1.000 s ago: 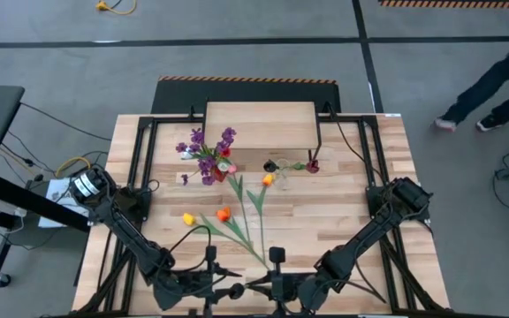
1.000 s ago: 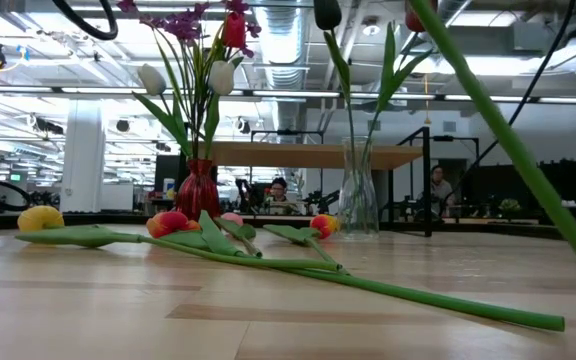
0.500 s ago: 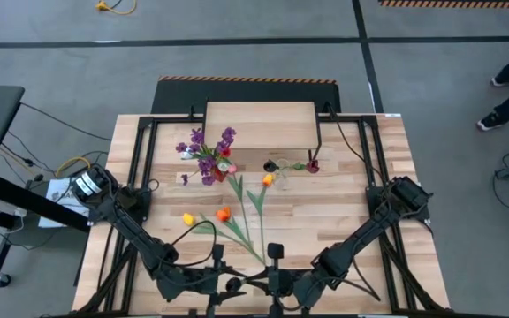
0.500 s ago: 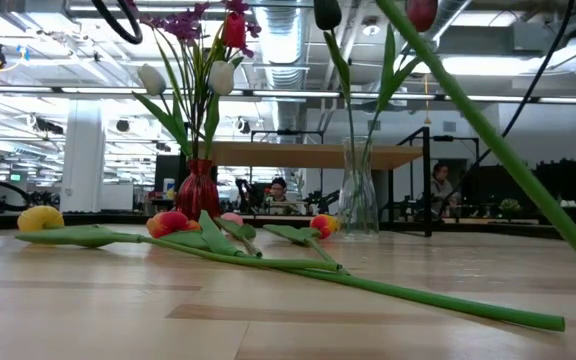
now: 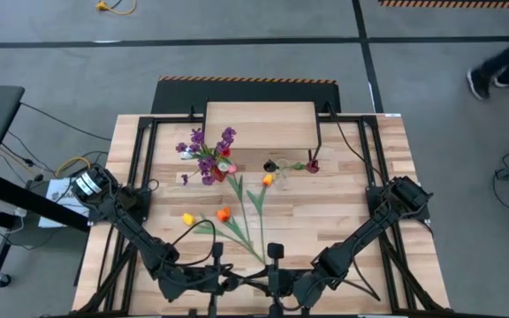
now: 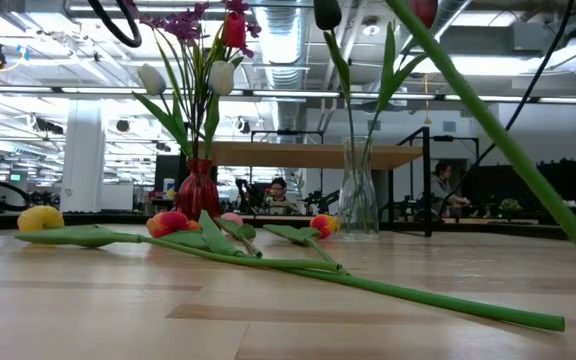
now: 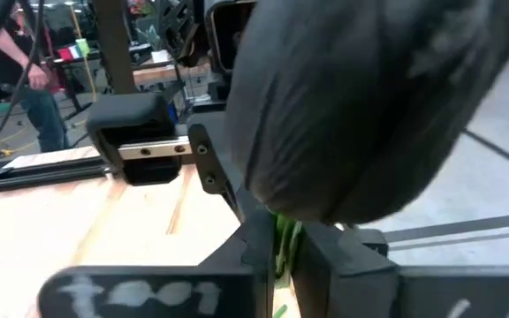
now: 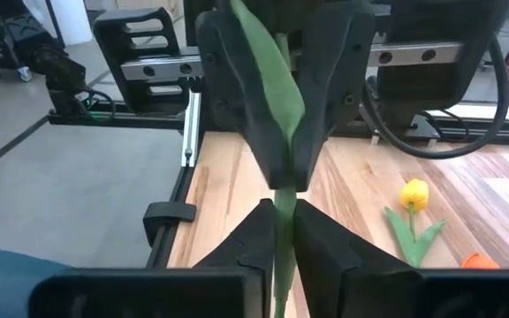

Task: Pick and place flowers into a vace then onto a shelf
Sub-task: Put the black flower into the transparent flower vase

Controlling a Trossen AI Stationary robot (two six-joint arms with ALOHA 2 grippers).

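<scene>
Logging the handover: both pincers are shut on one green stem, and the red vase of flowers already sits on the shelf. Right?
Vase part is wrong: the low view shows the red vase standing on the table in front of the shelf. Left pincer and right pincer are both shut on one green stem.

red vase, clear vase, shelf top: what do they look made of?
Red vase: probably glass, glossy deep red with bright highlights.
Clear vase: glass or clear plastic, hard to say which; transparent, the stem inside shows through.
Shelf: light wood board, matte, grain just visible; legs look like thin black metal.
</scene>
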